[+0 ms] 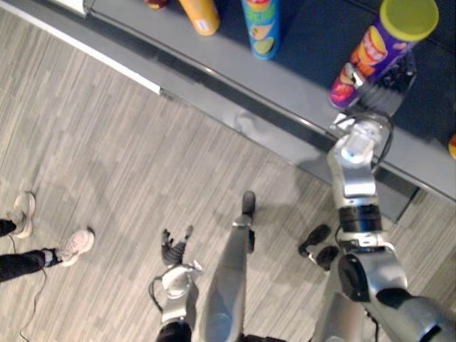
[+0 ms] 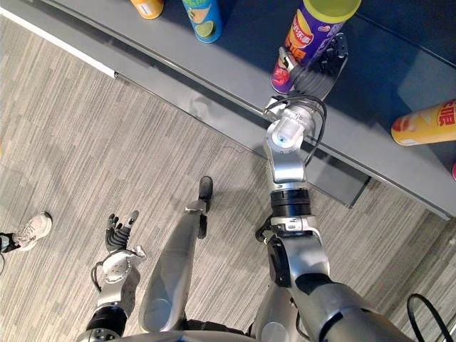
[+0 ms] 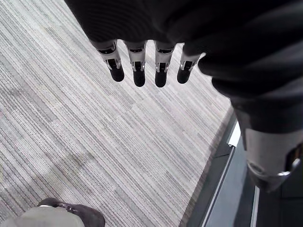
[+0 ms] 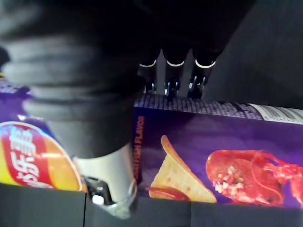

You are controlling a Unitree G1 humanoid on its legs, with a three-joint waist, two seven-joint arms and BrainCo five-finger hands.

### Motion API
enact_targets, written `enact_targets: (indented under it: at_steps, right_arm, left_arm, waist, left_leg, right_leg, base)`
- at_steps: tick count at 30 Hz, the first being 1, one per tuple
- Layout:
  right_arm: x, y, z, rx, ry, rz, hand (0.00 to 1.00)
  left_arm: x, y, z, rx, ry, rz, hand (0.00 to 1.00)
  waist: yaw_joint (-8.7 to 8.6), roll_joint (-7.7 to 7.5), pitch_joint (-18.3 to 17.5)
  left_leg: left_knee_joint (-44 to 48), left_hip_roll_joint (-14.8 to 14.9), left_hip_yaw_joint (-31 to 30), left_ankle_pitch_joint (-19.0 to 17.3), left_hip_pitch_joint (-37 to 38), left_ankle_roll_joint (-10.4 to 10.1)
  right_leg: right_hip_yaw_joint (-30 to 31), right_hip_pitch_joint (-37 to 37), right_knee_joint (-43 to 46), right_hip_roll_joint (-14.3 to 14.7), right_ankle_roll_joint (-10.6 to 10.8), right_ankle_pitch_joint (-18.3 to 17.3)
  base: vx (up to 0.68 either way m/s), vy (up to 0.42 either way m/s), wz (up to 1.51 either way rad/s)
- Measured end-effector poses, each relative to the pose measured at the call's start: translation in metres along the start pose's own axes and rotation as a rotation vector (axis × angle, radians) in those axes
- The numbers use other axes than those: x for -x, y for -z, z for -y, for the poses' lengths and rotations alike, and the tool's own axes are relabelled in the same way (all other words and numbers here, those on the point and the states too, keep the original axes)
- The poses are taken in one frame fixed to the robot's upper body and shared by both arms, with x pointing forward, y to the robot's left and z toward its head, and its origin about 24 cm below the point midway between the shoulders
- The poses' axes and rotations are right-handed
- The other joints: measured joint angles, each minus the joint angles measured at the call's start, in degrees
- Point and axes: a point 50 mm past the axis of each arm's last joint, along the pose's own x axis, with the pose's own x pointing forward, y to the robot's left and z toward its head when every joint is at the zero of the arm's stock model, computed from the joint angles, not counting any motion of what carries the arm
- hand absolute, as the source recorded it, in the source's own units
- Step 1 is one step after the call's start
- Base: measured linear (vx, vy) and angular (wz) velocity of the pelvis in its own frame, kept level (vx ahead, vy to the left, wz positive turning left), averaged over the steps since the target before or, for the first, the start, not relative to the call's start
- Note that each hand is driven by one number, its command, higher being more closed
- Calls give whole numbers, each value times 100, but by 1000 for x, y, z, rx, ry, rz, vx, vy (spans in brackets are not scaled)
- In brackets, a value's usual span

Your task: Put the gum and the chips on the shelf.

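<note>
Setting: shop-like retail display. Evidence: long grey shelf (image 1: 235,75) carrying a row of upright chip cans: purple can (image 1: 377,53), blue can (image 1: 261,25), orange can (image 1: 201,14); yellow can (image 2: 427,122) standing upright; striped grey floor (image 1: 107,157); person's sneaker (image 1: 75,246).

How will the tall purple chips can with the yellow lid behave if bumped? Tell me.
Tall and narrow-based, the purple chips can with the yellow lid probably tips easily. Its round wall would likely roll along the grey shelf once down. It looks stiff: no dent shows where the right hand wraps it.
</note>
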Motion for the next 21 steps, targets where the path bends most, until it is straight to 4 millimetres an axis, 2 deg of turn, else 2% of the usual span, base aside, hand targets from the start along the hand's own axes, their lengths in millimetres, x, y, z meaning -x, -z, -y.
enact_targets:
  at_steps: [11, 15, 18, 21]
  right_arm:
    - [12, 24, 0, 51, -20, -89, 0]
    - [28, 41, 1, 94, -62, -146, 0]
    - [41, 55, 2, 115, -85, -203, 0]
    - [56, 71, 8, 168, -120, -254, 0]
  left_arm:
    - [1, 2, 0, 35, -6, -16, 0]
    - [1, 4, -1, 31, -7, -25, 0]
    - [3, 14, -3, 12, -12, -64, 0]
    - [5, 23, -4, -9, -5, -104, 0]
  waist:
    - [-28, -20, -18]
    - [-42, -42, -29]
    - [-158, -59, -85]
    - [-169, -99, -114]
  left_leg:
    - [267, 55, 48, -56, -80, -17]
    - [375, 170, 139, -142, 101, -17]
    - [356, 251, 173, -188, 312, -12]
    - [289, 347, 284, -238, 567, -60]
  right_leg:
    - [95, -71, 121, 26, -11, -14]
    - [203, 80, 105, 133, -10, -9]
    - [232, 272, 7, 235, -10, -10]
    - [320, 451, -108, 349, 23, 13]
  base:
    - [31, -45, -4]
    - [19, -58, -17]
    - [19, -70, -15]
    - [27, -72, -22]
